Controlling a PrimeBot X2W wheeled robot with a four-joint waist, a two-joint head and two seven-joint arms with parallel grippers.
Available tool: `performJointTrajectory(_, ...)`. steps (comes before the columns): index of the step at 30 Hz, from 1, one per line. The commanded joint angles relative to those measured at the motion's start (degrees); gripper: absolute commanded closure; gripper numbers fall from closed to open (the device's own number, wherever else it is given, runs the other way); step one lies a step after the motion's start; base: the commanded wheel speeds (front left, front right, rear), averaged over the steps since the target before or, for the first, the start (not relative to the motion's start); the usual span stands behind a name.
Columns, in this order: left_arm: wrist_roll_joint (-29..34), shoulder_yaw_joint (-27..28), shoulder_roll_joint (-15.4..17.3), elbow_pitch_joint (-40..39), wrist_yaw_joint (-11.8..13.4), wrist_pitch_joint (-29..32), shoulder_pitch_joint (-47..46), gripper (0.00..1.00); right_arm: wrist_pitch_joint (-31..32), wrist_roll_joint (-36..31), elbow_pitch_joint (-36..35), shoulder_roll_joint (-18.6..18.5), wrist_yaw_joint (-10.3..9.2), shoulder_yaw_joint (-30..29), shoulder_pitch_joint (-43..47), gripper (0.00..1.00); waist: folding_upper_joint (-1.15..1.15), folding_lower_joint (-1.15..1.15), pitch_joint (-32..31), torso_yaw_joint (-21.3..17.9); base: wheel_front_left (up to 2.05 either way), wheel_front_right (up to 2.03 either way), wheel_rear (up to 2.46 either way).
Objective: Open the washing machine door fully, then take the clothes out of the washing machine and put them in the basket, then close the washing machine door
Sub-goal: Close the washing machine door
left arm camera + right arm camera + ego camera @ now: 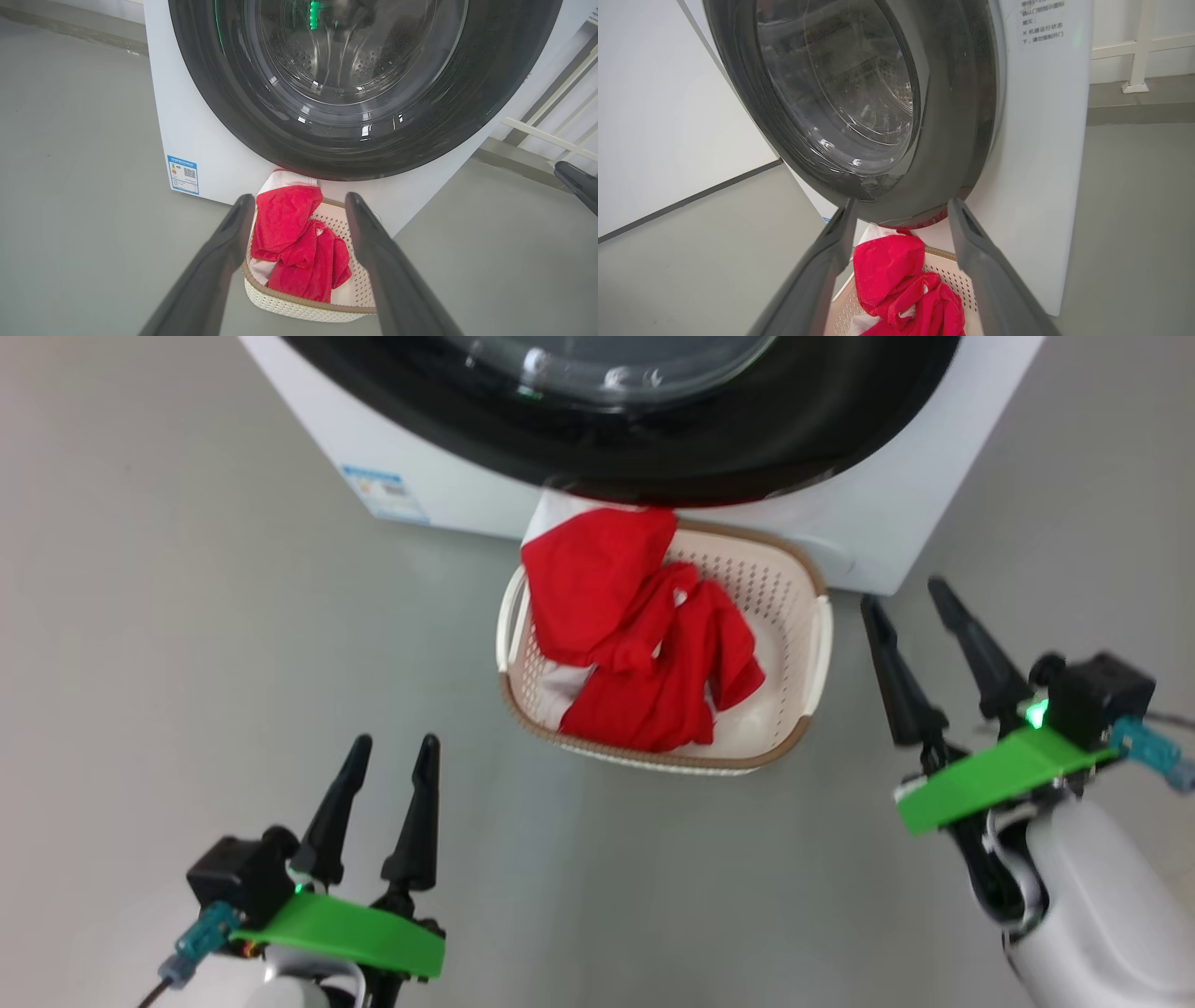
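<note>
1. I am holding my right claw [906, 595] and left claw [394, 742] wide, empty.
2. Limp, light bright red fabric clothes [644, 644] are lying in the cream perforated plastic basket [775, 588], on the floor against the white washing machine [448, 485].
3. Its glossy black round door [747, 448] is looking shut; stiff, slippery, probably best taken at the rim's edge.

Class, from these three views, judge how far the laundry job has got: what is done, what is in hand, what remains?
Done: the red clothes lie in the basket, and the washing machine door looks shut against the washing machine. In hand: nothing; the left pincer and right pincer stand open and empty. Remaining: seemingly nothing, though I cannot tell whether the door has latched.
</note>
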Motion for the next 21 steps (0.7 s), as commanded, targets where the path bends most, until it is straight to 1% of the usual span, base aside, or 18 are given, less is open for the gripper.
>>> performJointTrajectory(1, 0.7, 2.3, 1.4, -0.9, -0.3, -0.3, 1.3, 0.00, -0.3, 0.6, -1.9, 0.7, -0.05, 0.6, 2.3, 0.00, 0.00, 0.00, -3.7, -3.0, 0.00, 0.00, 0.00)
performJointTrajectory(11, 2.4, 3.2, 2.8, -1.5, -0.3, -0.3, 5.8, 0.00, -0.3, 0.8, -4.0, 2.2, -0.05, -2.6, 13.2, 0.00, 0.00, 0.00, -9.8, -7.0, 0.00, 0.00, 0.00)
performJointTrajectory(17, 2.1, 2.6, 3.9, -1.8, -0.3, -0.3, 7.6, 0.00, -0.3, 1.3, -4.5, 1.7, -0.05, -3.7, 17.7, 0.00, 0.00, 0.00, -12.2, -8.6, 0.00, 0.00, 0.00)
performJointTrajectory(21, 2.4, 2.7, 4.5, -1.8, -0.3, -0.3, 9.1, 0.00, -0.3, 1.3, -5.2, 1.7, -0.05, -5.5, 20.9, 0.00, 0.00, 0.00, -13.9, -9.7, 0.00, 0.00, 0.00)
